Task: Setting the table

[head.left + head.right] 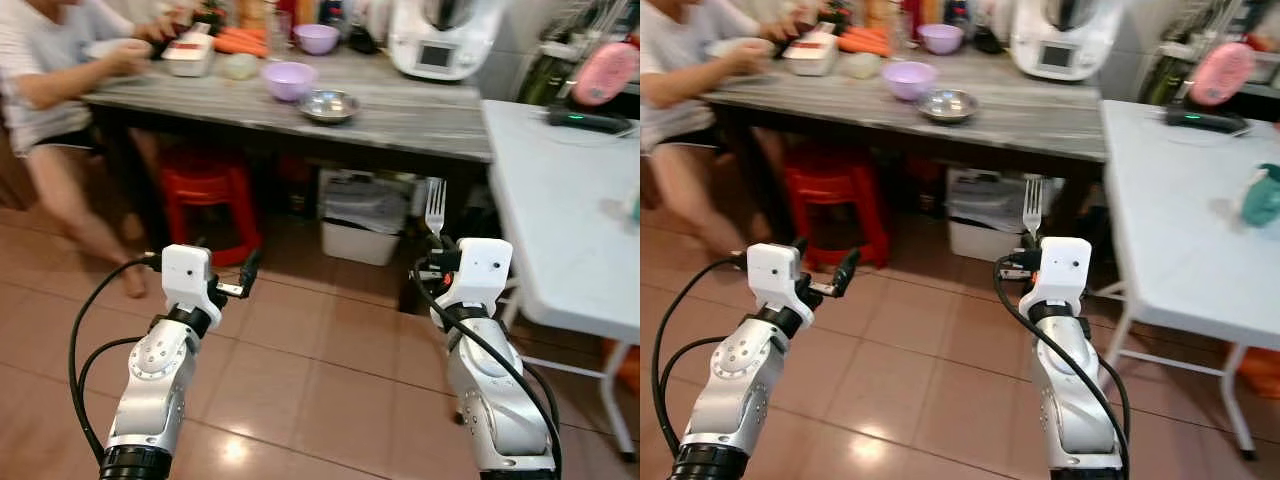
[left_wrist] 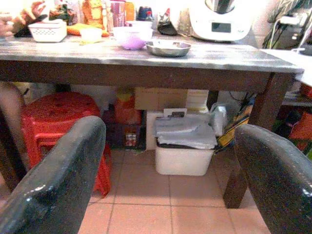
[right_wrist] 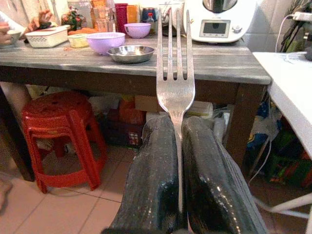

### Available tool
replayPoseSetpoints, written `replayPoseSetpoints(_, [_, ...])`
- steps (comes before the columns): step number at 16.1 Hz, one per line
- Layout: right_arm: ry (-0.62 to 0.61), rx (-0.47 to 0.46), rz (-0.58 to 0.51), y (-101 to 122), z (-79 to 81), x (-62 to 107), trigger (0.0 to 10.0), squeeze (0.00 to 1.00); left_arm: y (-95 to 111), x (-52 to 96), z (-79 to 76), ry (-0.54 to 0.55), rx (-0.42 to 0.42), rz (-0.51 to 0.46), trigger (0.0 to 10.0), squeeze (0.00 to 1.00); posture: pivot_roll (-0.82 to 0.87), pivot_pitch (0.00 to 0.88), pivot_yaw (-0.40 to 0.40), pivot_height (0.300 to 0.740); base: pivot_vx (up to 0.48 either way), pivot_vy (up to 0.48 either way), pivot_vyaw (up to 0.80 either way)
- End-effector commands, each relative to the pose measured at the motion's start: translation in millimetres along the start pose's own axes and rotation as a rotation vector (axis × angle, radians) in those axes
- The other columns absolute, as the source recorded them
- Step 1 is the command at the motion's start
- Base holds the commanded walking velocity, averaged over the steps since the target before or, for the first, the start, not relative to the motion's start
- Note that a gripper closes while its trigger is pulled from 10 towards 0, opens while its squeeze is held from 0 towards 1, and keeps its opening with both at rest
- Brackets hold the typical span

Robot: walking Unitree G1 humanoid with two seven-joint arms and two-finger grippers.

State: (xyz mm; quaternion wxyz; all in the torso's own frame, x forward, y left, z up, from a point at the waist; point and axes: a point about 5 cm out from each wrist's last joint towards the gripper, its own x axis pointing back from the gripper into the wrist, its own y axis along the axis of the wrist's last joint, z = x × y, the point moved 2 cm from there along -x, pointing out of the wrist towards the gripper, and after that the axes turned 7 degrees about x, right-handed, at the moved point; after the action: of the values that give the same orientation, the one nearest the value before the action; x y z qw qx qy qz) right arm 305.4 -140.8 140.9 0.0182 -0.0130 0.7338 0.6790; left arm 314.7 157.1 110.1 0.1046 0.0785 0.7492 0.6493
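My right gripper [image 1: 436, 240] is shut on a silver fork [image 1: 435, 207], held upright with its tines pointing up, short of the dark wooden table [image 1: 420, 125]. In the right wrist view the fork [image 3: 175, 73] rises from between the two black fingers [image 3: 156, 180]. My left gripper [image 1: 247, 272] is open and holds nothing, raised over the tiled floor; its fingers [image 2: 58, 180] stand wide apart. On the table sit a steel bowl [image 1: 329, 104] and a purple bowl [image 1: 289, 79], with a second purple bowl [image 1: 317, 38] farther back.
A person [image 1: 45, 70] sits at the table's left end. Under the table stand red stools [image 1: 207, 195] and a white bin [image 1: 360, 225]. A white appliance [image 1: 440, 35] stands at the back. A white table [image 1: 565, 210] is on my right, carrying a pink object [image 1: 606, 72].
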Motion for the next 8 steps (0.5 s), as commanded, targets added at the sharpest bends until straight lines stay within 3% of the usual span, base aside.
replayPoseSetpoints(1, [-0.032,0.016,-0.022,4.4,-11.0,1.1,10.0,0.0,-0.9,-2.4,-9.1,-0.02,0.007,0.0,10.0,0.0,-0.02,0.043,-0.031,0.74,0.0,0.0,0.0])
replayPoseSetpoints(7, [-0.029,0.026,-0.035,6.4,-9.8,1.3,10.0,0.0,-0.3,-0.1,-13.8,-0.08,0.013,0.001,10.0,0.0,-0.02,0.043,-0.028,0.74,0.0,0.0,0.0])
replayPoseSetpoints(8, [-0.028,0.027,-0.037,6.5,-9.3,1.5,10.0,0.0,-0.1,-0.1,-14.2,-0.086,0.015,0.0,10.0,0.0,-0.02,0.043,-0.027,0.74,0.319,0.0,0.0])
